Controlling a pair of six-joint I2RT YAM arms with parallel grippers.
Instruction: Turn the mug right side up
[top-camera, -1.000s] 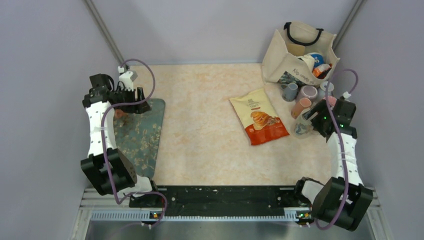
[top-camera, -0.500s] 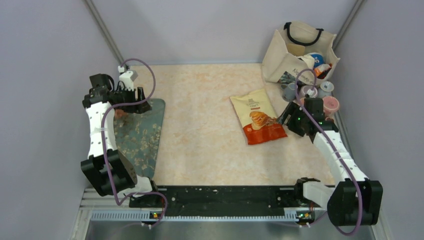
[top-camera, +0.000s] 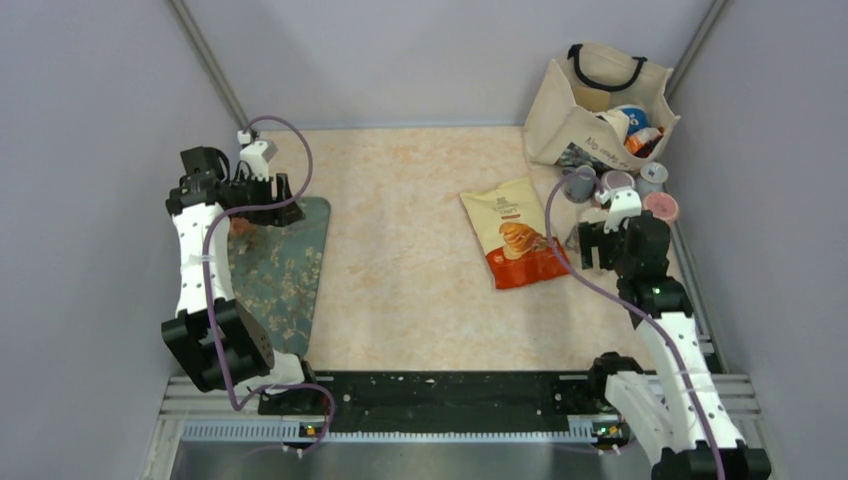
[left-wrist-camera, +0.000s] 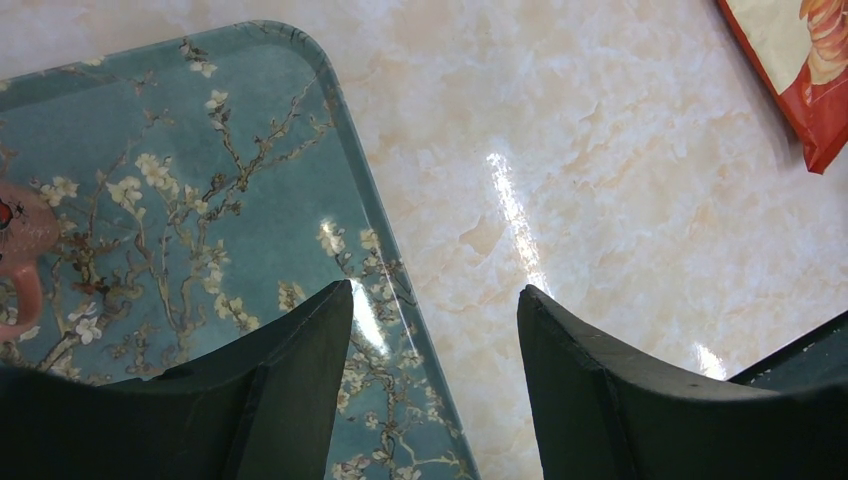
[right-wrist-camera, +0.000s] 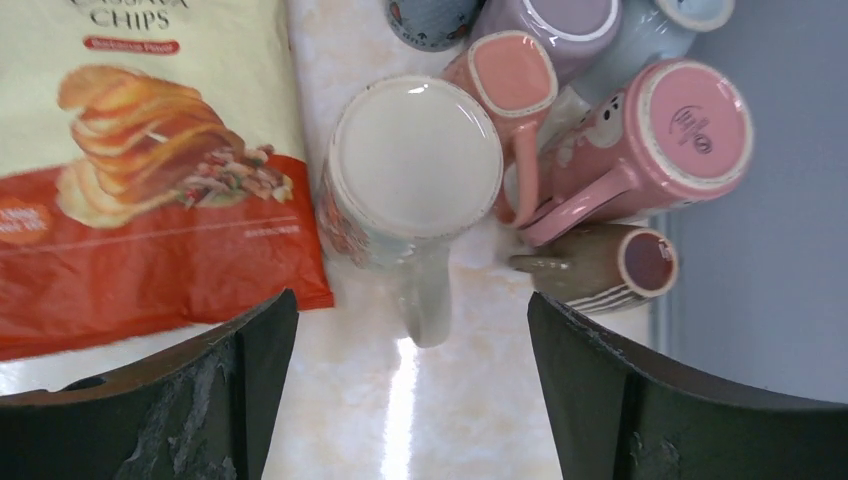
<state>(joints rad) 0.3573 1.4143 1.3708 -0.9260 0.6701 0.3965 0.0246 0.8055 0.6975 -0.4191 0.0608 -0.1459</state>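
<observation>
A white mug (right-wrist-camera: 415, 170) stands bottom up on the table, its handle (right-wrist-camera: 428, 300) pointing toward my right gripper (right-wrist-camera: 410, 297). That gripper is open and empty, hovering above the mug's handle side, and the arm mostly hides the mug in the top view (top-camera: 592, 247). Close behind the white mug are two pink mugs (right-wrist-camera: 690, 125) (right-wrist-camera: 510, 80), both bottom up, and a brown mug (right-wrist-camera: 600, 265), also bottom up. My left gripper (left-wrist-camera: 435, 288) is open and empty above the right edge of a teal floral tray (left-wrist-camera: 200, 150). A pink mug (left-wrist-camera: 20, 250) sits on the tray at the left edge of the left wrist view.
A bag of chips (top-camera: 515, 232) lies just left of the mug cluster. Lilac (top-camera: 612, 182), grey (top-camera: 580, 185) and pale blue (top-camera: 652, 172) mugs stand behind the cluster. A canvas tote bag (top-camera: 600, 100) with items stands at the back right. The right wall is close.
My right arm rose a little and turned its open gripper over the white mug. The left arm has not moved.
</observation>
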